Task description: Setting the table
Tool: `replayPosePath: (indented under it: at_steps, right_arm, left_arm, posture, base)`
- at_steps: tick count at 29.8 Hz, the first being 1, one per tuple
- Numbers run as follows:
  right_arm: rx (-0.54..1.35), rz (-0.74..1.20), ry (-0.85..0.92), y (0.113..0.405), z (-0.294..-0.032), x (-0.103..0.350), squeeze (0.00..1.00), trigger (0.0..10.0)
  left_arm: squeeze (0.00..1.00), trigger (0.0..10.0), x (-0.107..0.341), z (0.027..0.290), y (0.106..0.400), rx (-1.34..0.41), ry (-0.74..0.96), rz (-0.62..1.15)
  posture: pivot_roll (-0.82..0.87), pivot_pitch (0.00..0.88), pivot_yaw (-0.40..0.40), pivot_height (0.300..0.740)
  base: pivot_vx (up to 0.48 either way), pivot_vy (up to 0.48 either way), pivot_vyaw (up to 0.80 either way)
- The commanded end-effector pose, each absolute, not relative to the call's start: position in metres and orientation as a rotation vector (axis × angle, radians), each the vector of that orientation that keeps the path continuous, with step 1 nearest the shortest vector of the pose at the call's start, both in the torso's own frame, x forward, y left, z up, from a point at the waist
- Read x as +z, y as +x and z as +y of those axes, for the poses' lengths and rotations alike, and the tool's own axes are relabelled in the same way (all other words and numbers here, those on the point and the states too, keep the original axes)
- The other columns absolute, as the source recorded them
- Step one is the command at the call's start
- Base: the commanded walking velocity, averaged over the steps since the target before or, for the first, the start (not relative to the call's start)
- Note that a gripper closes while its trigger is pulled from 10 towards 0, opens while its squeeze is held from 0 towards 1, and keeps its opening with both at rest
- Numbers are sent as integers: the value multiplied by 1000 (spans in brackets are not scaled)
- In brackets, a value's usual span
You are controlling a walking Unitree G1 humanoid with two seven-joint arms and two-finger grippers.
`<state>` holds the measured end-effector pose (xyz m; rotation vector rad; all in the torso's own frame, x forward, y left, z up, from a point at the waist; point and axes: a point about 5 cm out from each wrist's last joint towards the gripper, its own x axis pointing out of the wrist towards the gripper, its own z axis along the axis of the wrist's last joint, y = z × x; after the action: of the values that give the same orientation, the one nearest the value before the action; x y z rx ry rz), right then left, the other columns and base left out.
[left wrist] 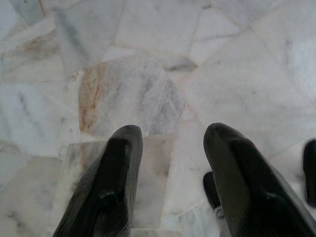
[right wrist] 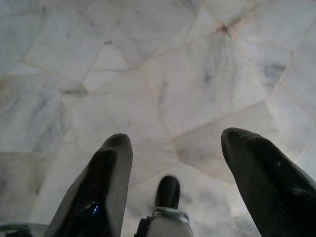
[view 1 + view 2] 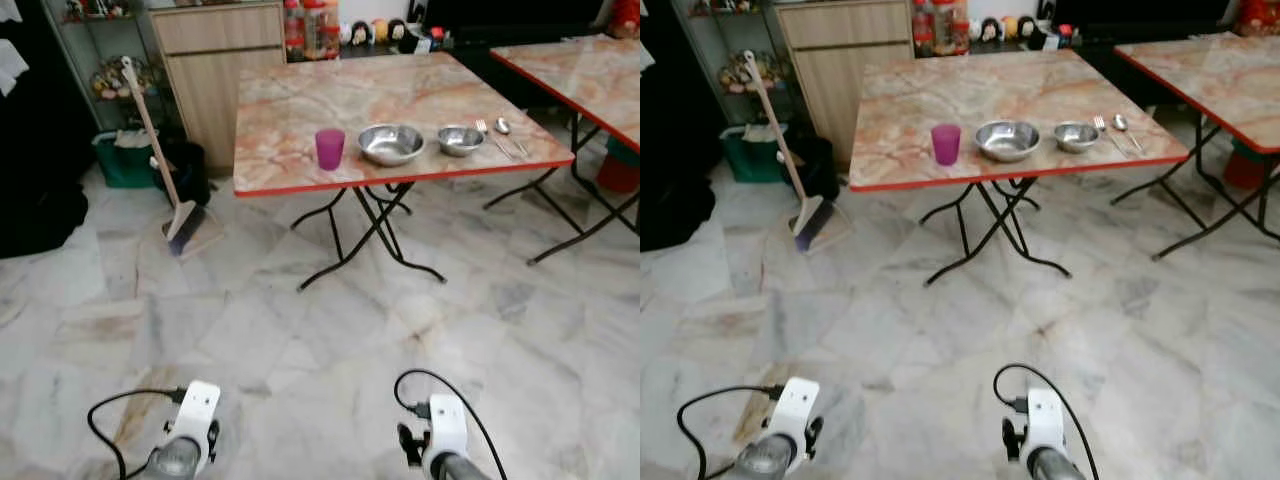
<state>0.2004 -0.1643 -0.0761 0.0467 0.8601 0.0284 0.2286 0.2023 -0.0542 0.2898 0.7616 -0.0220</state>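
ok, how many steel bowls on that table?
2. The large bowl sits beside the purple cup; the small bowl sits between it and the cutlery.

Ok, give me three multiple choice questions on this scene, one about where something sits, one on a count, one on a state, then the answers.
1. Where is the purple plastic cup?
A. On the floor
B. On the marble-patterned folding table, left of the bowls
C. Inside a bowl

2. How many round steel bowls are on that table?
A. One
B. Two
C. Four

3. How are the robot's hands?
A. Both open, empty, over the floor
B. Both shut on cutlery
C. Left holds the cup

Answers:
B, the cup stands near the table's front edge beside the large steel bowl.
B, a large bowl and a small steel bowl.
A, the left hand and right hand have spread fingers above bare tiles.
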Motion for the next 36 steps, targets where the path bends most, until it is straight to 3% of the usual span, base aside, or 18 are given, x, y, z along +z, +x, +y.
replayPosePath:
  at_steps: [1, 17, 31, 36]
  right_arm:
    - [26, 852, 18, 202, -169, -75, 0, 10000]
    - [12, 855, 36, 203, -170, -74, 0, 10000]
    - [-3, 838, 50, 206, -173, -72, 0, 10000]
    - [4, 841, 40, 206, -173, -72, 0, 10000]
  left_arm:
    - [0, 10000, -58, 200, 225, -28, 299, 789]
    - [0, 10000, -58, 200, 224, 1, 265, 781]
    - [0, 10000, -54, 201, 227, 36, 186, 739]
    - [0, 10000, -55, 200, 227, 42, 175, 744]
  posture:
    - [90, 30, 10, 740]
    - [105, 68, -2, 740]
    - [105, 87, -13, 740]
    - [104, 93, -18, 740]
  base:
    - [0, -379, 438]
    - [0, -370, 77]
    - [0, 0, 0]
    - [366, 0, 0]
